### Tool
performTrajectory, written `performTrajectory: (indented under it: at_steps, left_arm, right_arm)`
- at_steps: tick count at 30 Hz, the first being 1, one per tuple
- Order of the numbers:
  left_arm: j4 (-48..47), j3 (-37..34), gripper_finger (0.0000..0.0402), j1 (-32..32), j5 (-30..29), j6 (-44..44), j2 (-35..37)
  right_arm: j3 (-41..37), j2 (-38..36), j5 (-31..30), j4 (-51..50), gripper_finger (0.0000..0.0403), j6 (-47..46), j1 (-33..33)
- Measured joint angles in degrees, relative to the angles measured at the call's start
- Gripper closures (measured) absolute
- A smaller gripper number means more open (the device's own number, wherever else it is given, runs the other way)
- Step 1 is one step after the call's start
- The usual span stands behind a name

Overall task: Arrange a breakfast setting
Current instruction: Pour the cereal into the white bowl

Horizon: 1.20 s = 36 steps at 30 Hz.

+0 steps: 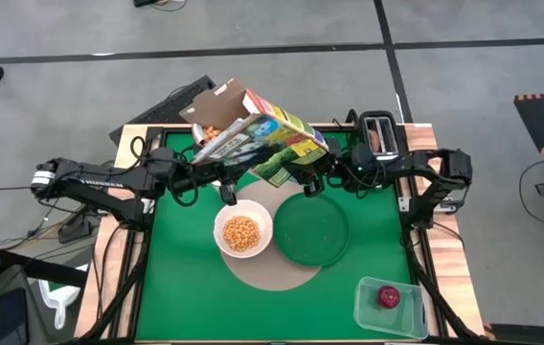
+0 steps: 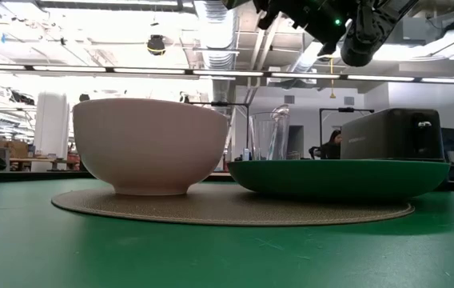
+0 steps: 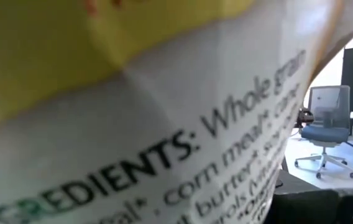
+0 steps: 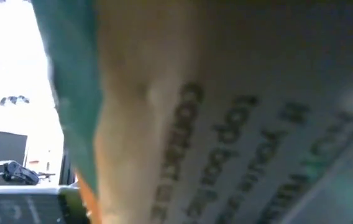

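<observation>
A cereal box [image 1: 258,139] is held tilted above the table's far side, its open end [image 1: 216,115] up toward the far left with cereal showing inside. My left gripper [image 1: 216,172] is at its left side and my right gripper [image 1: 310,177] at its right end, both shut on it. Below, a white bowl [image 1: 243,230] of cereal and a green plate [image 1: 310,230] rest on the round tan mat [image 1: 272,273]. A red fruit [image 1: 388,296] lies in a clear tub. A clear glass [image 2: 268,136] stands behind the plate. My left gripper holds the cereal box at its lower left side [image 1: 222,165], coming level from the table's left; the box fills its wrist view [image 3: 164,124] and hides the fingers. My right gripper holds the box's closed bottom end [image 1: 303,165], coming from the right and pointing well above level; the box [image 4: 226,124] hides the contact. The box is clear of the table, tilted.
A toaster [image 1: 379,129] stands at the far right corner and also shows in the low view [image 2: 391,134]. The clear tub [image 1: 392,307] sits at the near right. The green table surface [image 1: 186,297] is bare at the near left.
</observation>
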<state>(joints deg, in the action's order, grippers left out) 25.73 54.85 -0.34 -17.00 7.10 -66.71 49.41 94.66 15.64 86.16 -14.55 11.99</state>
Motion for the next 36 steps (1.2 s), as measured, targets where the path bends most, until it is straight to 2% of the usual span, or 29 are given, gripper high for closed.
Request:
performTrajectory:
  at_steps: [3,6,13,20,26,36]
  left_arm:
    - [-0.53,0.00,0.0281,-0.04,-0.75,0.24,0.42]
    - [-1.84,-0.02,0.0271,-0.04,-1.26,1.38,1.62]
    - [-3.92,-0.07,0.0291,-0.04,-0.75,1.61,3.04]
    - [-4.00,-0.07,0.0286,0.00,-1.49,1.69,3.01]
    - [-3.74,-0.02,0.0292,0.02,-2.75,2.97,3.96]
    - [-8.41,0.00,0.0292,0.02,-4.36,4.65,8.30]
  right_arm:
    - [0.00,-0.23,-0.19,-0.38,0.0148,0.01,-0.02]
    - [0.00,-0.91,2.26,-1.57,0.0148,-0.33,0.48]
    - [0.02,-1.03,3.14,-2.52,0.0147,-0.60,1.22]
    - [1.37,-1.20,2.44,-5.60,0.0144,-1.81,1.14]
    - [6.40,-1.49,2.75,-16.91,0.0113,-3.95,0.92]
    - [6.78,-2.90,3.96,-23.34,0.0064,-1.75,2.57]
